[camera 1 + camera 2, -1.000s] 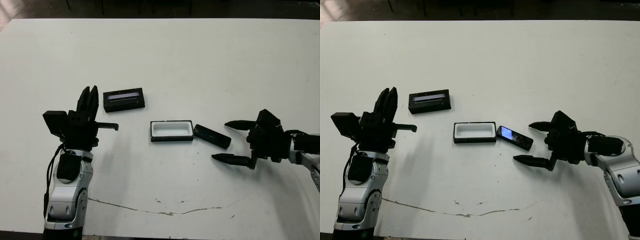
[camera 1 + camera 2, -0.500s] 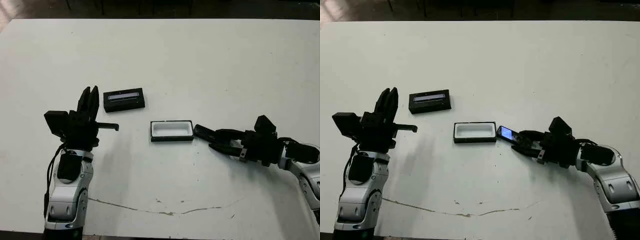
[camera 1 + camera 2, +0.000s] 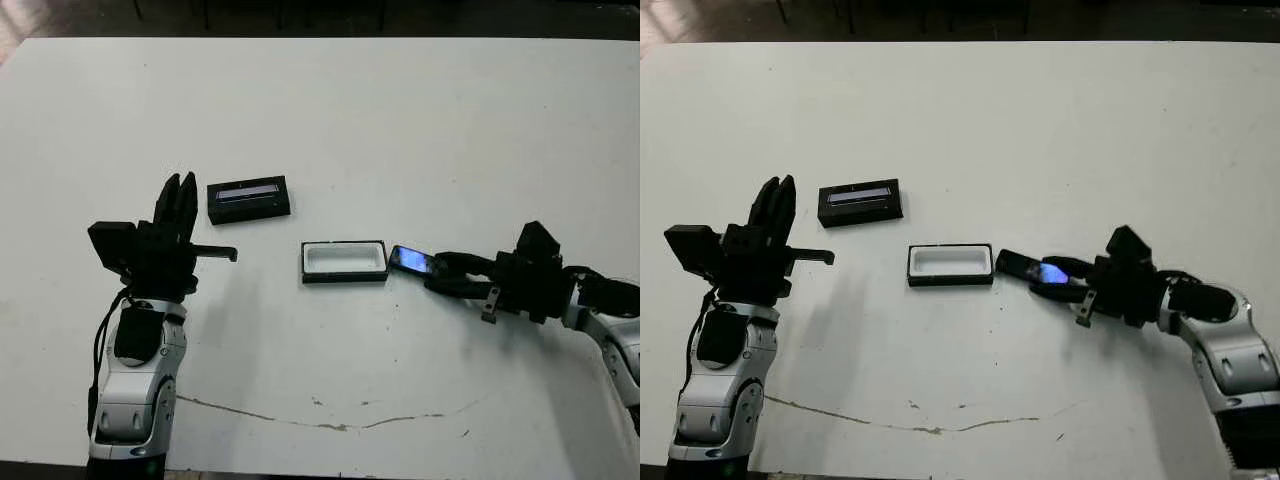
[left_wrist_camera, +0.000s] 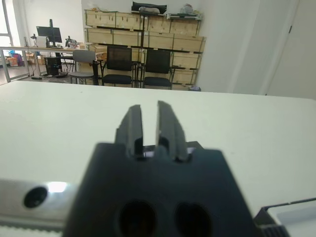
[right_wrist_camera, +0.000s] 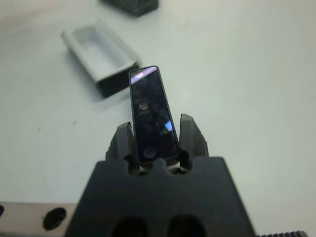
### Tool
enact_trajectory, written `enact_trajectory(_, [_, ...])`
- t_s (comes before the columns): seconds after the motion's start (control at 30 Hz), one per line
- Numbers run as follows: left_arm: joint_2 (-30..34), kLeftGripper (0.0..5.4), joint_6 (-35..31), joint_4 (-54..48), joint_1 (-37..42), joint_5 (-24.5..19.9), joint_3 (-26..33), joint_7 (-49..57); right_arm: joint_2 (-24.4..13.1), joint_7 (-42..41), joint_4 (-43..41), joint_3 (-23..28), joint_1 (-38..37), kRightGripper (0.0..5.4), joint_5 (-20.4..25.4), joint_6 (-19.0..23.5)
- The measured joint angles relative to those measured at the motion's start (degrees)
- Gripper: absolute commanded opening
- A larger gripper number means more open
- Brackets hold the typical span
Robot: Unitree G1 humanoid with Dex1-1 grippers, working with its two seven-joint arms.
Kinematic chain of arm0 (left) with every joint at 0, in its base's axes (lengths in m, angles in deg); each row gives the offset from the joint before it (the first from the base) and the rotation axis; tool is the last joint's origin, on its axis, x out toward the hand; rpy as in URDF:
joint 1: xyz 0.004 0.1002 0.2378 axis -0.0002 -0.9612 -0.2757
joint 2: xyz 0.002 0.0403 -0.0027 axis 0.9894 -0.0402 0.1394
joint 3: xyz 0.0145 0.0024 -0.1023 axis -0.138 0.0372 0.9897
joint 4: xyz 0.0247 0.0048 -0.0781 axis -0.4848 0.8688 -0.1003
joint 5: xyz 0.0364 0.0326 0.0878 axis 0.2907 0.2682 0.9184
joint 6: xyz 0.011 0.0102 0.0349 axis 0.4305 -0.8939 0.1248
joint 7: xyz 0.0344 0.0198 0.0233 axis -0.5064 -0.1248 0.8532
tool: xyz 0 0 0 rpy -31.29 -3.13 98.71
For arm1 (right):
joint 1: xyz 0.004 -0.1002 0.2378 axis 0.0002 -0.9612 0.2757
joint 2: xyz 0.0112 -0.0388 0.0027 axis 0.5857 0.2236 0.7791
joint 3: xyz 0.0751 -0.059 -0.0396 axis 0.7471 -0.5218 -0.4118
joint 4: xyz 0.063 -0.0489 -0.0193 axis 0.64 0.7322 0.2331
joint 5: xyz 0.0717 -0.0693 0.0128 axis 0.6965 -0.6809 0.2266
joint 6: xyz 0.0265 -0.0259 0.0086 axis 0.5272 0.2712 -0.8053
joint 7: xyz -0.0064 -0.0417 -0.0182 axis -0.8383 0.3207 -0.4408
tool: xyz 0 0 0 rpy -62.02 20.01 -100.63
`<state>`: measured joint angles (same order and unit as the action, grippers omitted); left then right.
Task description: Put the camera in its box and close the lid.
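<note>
The slim black camera point(image 3: 408, 260) point(image 5: 152, 111) is tilted, its blue-glinting end just right of the box. My right gripper point(image 3: 440, 276) point(image 5: 155, 124) is shut on its other end, one finger on each long side. The box point(image 3: 343, 259) point(image 5: 98, 54) lies open at the table's middle, its white lining bare. The lid point(image 3: 248, 198), a black slab with a pale stripe, rests up and to the left of the box. My left gripper point(image 3: 178, 192) point(image 4: 149, 112) is raised left of the lid, shut with nothing held.
A thin dark crack point(image 3: 330, 425) runs along the white table near its front edge. The table's far edge point(image 3: 320, 38) meets a dark floor. Beyond it the left wrist view shows chairs point(image 4: 118, 64) and wooden shelves point(image 4: 148, 29).
My right gripper went from open, right of the camera, to shut on the camera. The camera's free end now shows its blue patch and sits slightly raised. The left arm stayed still.
</note>
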<state>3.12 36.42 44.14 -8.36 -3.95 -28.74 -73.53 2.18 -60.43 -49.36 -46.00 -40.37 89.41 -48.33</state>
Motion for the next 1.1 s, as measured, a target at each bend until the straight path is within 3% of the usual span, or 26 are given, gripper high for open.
enact_trajectory(0.23, [0.0,0.00,0.0,0.1,0.1,-0.1,0.1,0.0,-0.4,-0.6,1.3,2.3,10.1,0.21,1.9,3.7])
enact_trajectory(0.47, [0.1,0.00,-0.1,0.2,0.2,-0.2,0.3,0.0,0.8,-5.4,3.9,-3.5,19.0,0.21,1.6,7.0])
enact_trajectory(0.77, [0.2,0.00,-0.1,0.2,0.4,-0.2,0.3,-0.1,3.5,-11.2,9.5,-13.9,22.4,0.20,-6.1,2.3])
enact_trajectory(1.1, [0.1,0.00,0.0,0.1,0.3,0.0,0.1,0.0,3.8,-13.3,8.8,-19.1,22.9,0.20,-11.3,0.6])
